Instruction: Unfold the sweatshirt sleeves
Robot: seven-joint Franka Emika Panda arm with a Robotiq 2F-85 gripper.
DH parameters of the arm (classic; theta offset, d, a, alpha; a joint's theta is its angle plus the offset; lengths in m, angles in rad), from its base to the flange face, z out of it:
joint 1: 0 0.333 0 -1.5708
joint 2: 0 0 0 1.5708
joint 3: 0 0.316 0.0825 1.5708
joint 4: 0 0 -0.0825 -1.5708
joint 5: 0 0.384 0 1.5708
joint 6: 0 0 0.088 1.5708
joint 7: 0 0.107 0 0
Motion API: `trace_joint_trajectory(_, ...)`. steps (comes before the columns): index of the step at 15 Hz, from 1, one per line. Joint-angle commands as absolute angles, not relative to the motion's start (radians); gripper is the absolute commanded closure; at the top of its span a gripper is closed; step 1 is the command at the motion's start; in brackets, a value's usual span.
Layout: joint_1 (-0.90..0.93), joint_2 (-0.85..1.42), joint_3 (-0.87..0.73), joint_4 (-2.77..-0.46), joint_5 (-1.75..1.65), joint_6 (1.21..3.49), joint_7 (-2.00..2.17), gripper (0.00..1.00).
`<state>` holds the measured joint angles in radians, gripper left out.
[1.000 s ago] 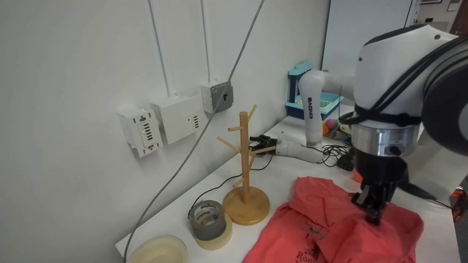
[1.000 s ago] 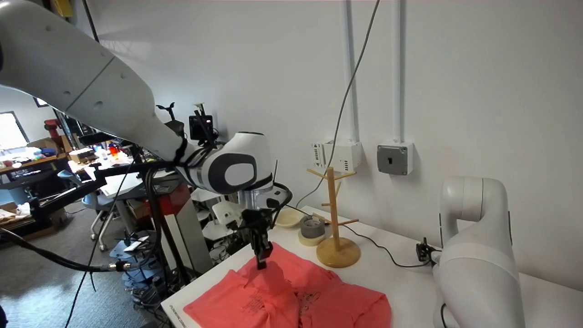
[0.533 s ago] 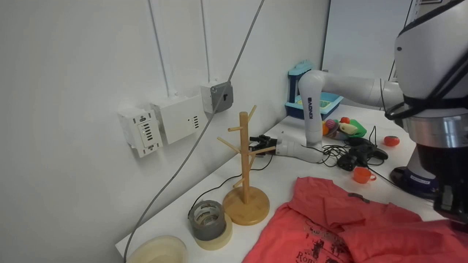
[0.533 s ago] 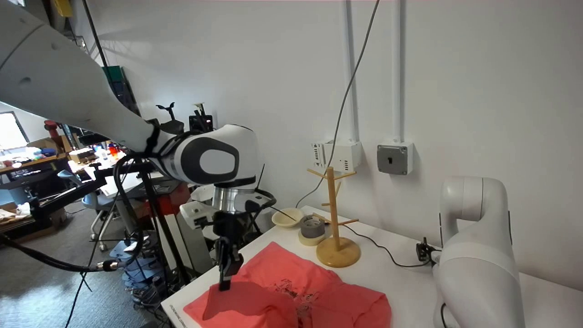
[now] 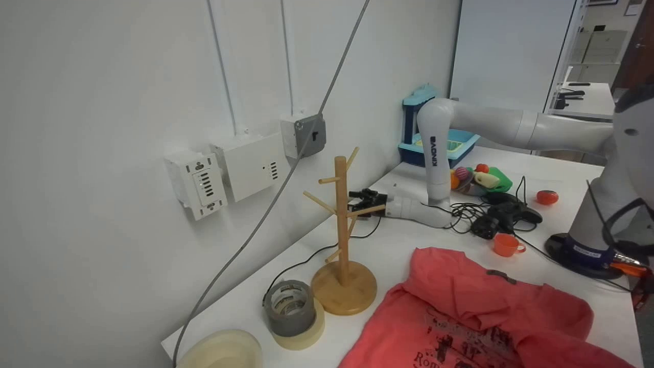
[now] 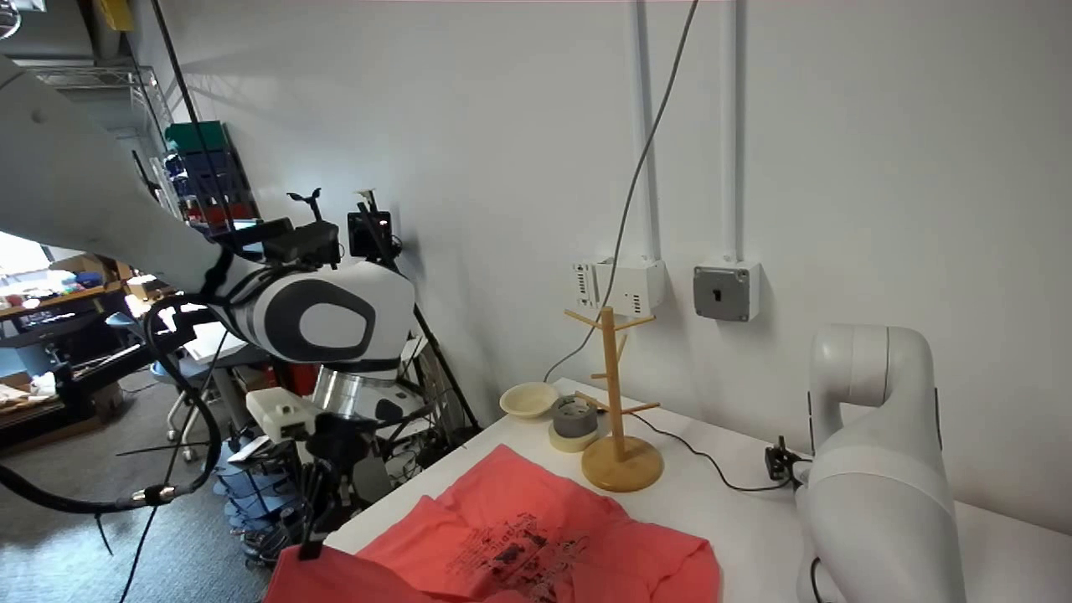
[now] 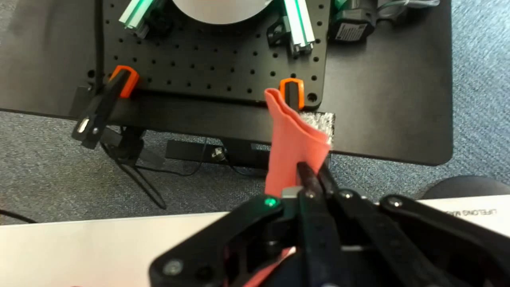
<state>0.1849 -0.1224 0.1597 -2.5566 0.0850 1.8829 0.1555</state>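
– Guessing we're about halfway. One sleeve [image 7: 293,147] sticks out past the edge of the bench [image 7: 99,251], so that side looks nearly unfolded to me.

– Cool, and the rest of the sweatshirt [image 6: 536,536]?

– Spread on the bench, kinda rumpled. In an exterior view the other sleeve [image 5: 460,289] looks folded in over the chest, though it's hard to be sure, so I'd count that one as left to do. Plus letting go of this one, obviously.

– Where's the gripper [image 7: 314,171] in all this?

– Clamped on that outstretched sleeve near its end, jaws together with cloth pinched between. In the wrist view a bit of it pokes out ahead of the jaws. The body of the sweatshirt lies back on the bench, apart from the gripper.
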Motion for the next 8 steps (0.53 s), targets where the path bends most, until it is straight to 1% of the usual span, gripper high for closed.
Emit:
trace_joint_trajectory(1,0.22,-0.168,0.192,-2.61,0.208,1.936,0.09,0.99)
trace_joint_trajectory(8,0.29,-0.075,0.262,-2.632,0.469,2.276,0.088,0.99)
